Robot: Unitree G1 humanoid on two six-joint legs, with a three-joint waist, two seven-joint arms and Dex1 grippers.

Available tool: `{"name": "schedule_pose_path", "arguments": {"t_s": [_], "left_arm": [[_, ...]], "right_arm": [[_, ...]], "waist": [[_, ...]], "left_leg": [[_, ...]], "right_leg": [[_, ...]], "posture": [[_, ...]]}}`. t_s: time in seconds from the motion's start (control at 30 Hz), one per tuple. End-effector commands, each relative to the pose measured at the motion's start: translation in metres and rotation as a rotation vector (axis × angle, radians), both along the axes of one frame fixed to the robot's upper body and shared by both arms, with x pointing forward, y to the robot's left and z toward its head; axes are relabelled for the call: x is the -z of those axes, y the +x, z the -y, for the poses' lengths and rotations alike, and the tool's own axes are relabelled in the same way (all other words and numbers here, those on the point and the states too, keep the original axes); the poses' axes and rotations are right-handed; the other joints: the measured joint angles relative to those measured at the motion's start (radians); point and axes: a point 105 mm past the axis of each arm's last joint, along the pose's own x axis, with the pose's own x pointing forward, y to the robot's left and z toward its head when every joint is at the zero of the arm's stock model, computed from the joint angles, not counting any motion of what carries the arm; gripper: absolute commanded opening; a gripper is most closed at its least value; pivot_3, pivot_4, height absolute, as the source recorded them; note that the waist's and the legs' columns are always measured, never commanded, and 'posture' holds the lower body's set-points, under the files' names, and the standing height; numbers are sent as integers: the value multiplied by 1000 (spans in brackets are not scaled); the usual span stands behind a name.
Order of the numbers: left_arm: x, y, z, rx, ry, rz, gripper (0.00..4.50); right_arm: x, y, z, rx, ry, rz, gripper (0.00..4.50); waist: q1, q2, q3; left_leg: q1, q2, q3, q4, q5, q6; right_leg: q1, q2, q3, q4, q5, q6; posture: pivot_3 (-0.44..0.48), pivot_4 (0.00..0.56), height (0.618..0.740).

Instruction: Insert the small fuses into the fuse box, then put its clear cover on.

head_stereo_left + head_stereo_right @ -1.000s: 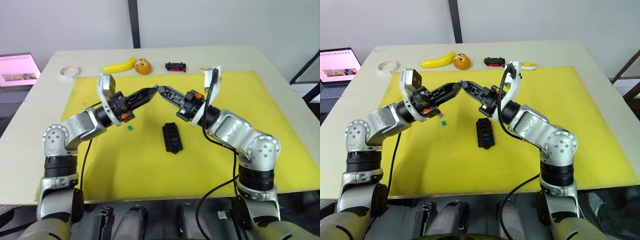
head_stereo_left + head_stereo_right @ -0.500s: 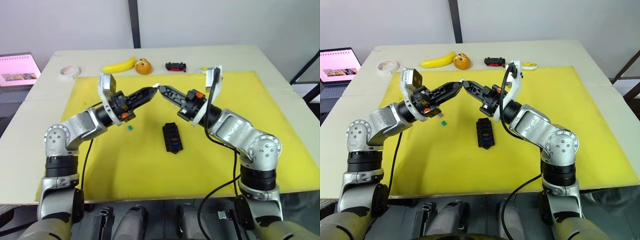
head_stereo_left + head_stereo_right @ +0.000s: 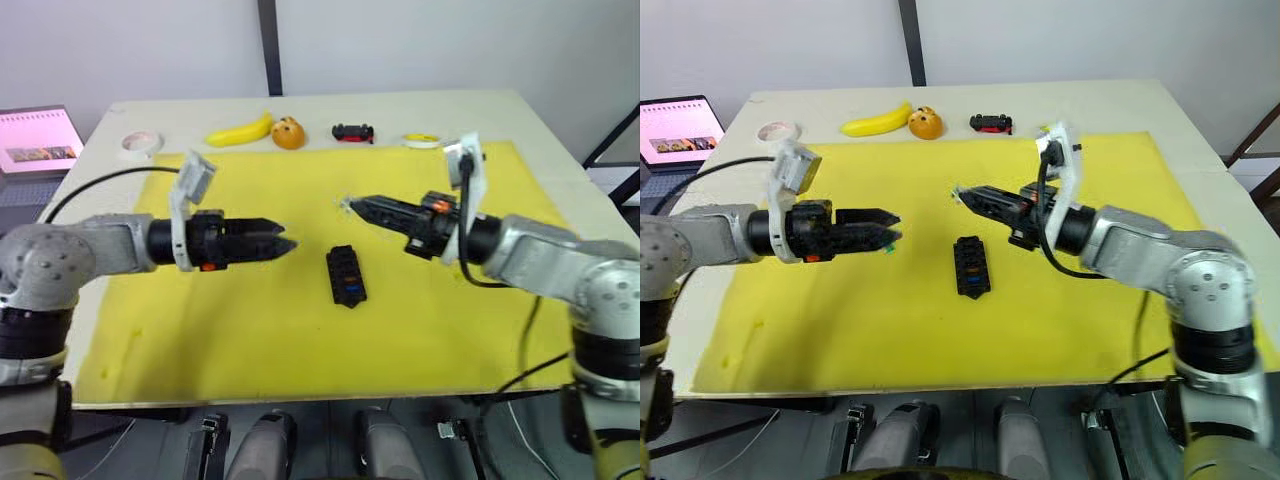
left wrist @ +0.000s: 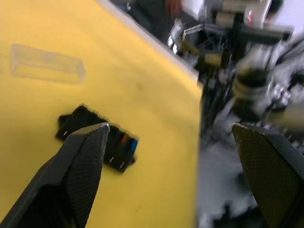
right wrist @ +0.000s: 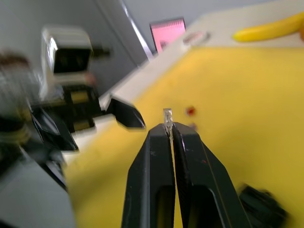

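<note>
A yellow mat (image 3: pixel 300 330) covers most of a pale worktop (image 3: pixel 560 150). The black fuse box (image 3: pixel 346 277) lies near the middle of the mat, with orange and blue fuses seated in its slots. The right gripper (image 3: pixel 347 205) hangs above the mat just beyond the box, towards the far edge, its jaws pressed together on a small pale fuse (image 5: pixel 167 116) that sticks out past the tips. The left gripper (image 3: pixel 288 243) hovers near the box on its left, apart from it, jaws spread wide and empty. In the left wrist view the clear cover (image 4: pixel 46 70) lies flat on the mat, beyond the box and apart from it. Along the far edge sit a banana (image 3: pixel 240 131), an orange (image 3: pixel 288 133) and a toy car (image 3: pixel 352 132).
</note>
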Motion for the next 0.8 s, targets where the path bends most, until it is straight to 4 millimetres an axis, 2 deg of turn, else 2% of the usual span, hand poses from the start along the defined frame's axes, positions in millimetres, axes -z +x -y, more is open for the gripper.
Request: {"name": "schedule_pose_path", "arguments": {"t_s": [0.03, 0.13, 0.2, 0.3, 0.4, 0.5, 0.8], "left_arm": [[13, -1, 4, 126, 130, 221, 4457], [24, 6, 12, 166, 187, 351, 4457], [39, 2, 23, 237, 227, 440, 4457], [47, 8, 36, 213, 210, 509, 4457], [50, 15, 40, 175, 214, 527, 4457], [64, 13, 39, 223, 290, 565, 4457], [63, 20, 46, 179, 259, 557, 4457]], "right_arm": [[8, -7, -2, -111, -172, 148, 0], [24, -2, 1, -176, -323, 261, 0], [42, 1, 1, -262, -433, 352, 0], [56, 8, 1, -327, -482, 388, 0], [63, 14, 2, -363, -510, 417, 0], [64, 21, -1, -381, -516, 432, 0], [69, 33, -3, -424, -556, 463, 0]], "waist": [[0, 0, 0], [-1, 0, 1], [-1, -1, 1], [0, -1, 1], [1, -3, 2], [-2, -2, 2], [3, -2, 2]], "left_leg": [[0, 1, 0, 0, 0, 0], [-1, 2, 0, 0, 0, 1], [-2, 2, 0, 0, -1, 1], [-2, 1, 1, 1, 0, 1], [-3, 1, 0, 2, 0, 1], [-2, 1, 0, 2, 0, -1], [-3, 0, -1, 3, 1, -2]], "right_leg": [[0, 0, 0, 0, 0, 0], [0, 0, 0, -1, 0, 0], [-1, -1, 0, -2, 0, 0], [-1, -3, 0, -3, 0, 1], [-1, -3, -1, -3, 1, 2], [-1, -3, -1, -3, 1, 2], [-1, -3, -1, -2, 1, 2]], "posture": [[0, 150, 740], [0, 150, 740], [0, 150, 740], [0, 150, 740], [0, 150, 740], [0, 150, 740], [0, 150, 740]]}}
